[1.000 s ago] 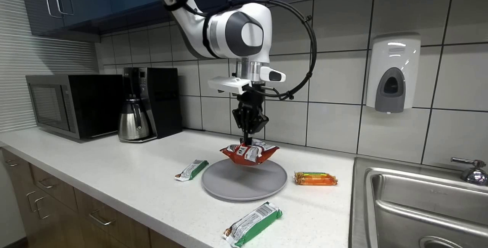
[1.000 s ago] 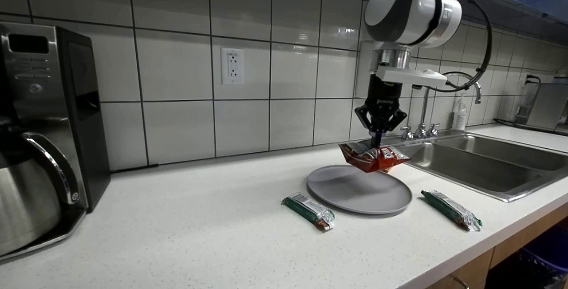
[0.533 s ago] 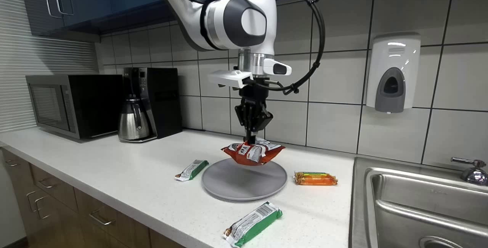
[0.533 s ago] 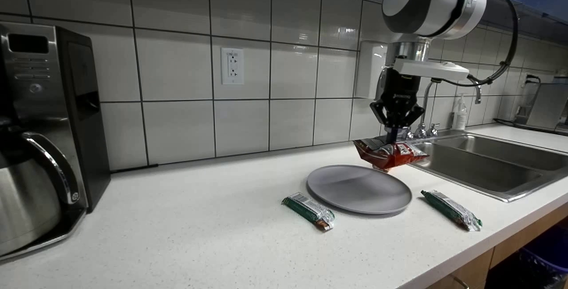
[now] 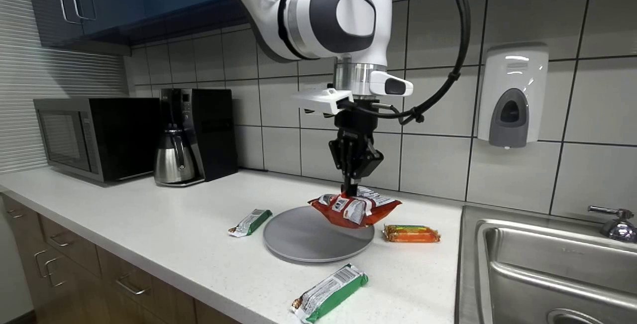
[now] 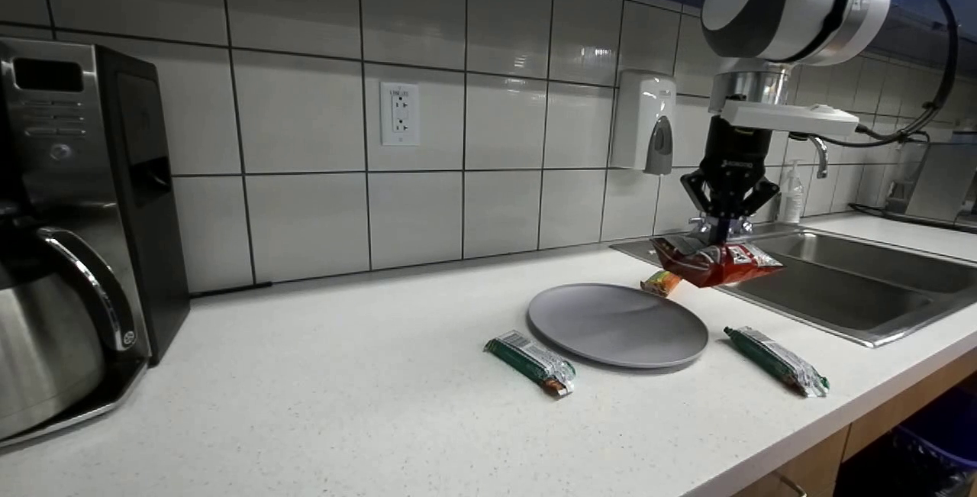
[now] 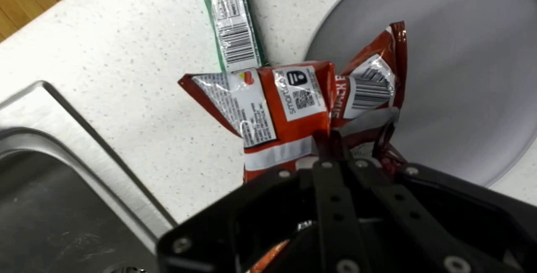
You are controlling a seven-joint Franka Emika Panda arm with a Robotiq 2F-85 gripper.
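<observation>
My gripper [image 5: 350, 189] is shut on a red snack bag [image 5: 354, 213], pinching it at its middle and holding it in the air above the counter. In the wrist view the bag [image 7: 289, 101] is creased between the fingertips, and one end overlaps the rim of the grey plate [image 7: 453, 55]. The flat grey plate [image 6: 611, 329] has nothing on it. In an exterior view the bag [image 6: 717, 264] hangs beyond the plate, toward the sink. An orange wrapped bar [image 5: 411, 233] lies close by on the counter, partly hidden behind the bag in an exterior view [image 6: 659, 283].
Two green-and-white wrapped bars [image 5: 250, 222] [image 5: 330, 291] lie beside the plate. A steel sink [image 5: 468, 264] is set in the counter. A soap dispenser [image 5: 515, 95] hangs on the tiled wall. A coffee maker [image 5: 214, 135] and a microwave [image 5: 94, 137] stand farther along.
My gripper has carried the red bag sideways from above the plate toward the sink and the orange bar. The bag stays held. The plate and bars have not moved.
</observation>
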